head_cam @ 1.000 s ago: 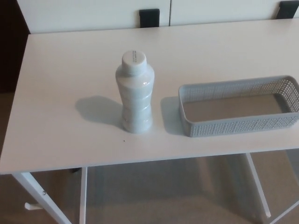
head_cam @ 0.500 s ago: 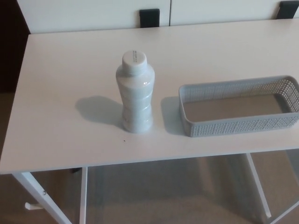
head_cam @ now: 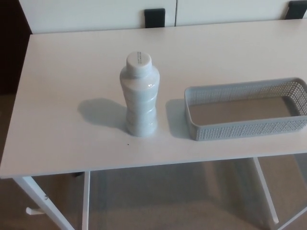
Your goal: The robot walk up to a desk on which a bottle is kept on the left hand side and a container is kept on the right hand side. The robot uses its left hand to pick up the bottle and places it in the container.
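One white desk (head_cam: 62,129), on white legs. One bottle (head_cam: 139,96), pale, white-capped, upright, left of the desk's centre, casting a shadow toward 9 o'clock. One container (head_cam: 240,129), a grey perforated basket, shallow and oblong, holding nothing, at 3 o'clock from the bottle and near it without touching; its right end runs to the picture's edge. Two dark brackets (head_cam: 155,17) at 12 o'clock along the far wall. Robot hands: neither one shows in the head view, so whether their fingers are apart or together cannot be told.
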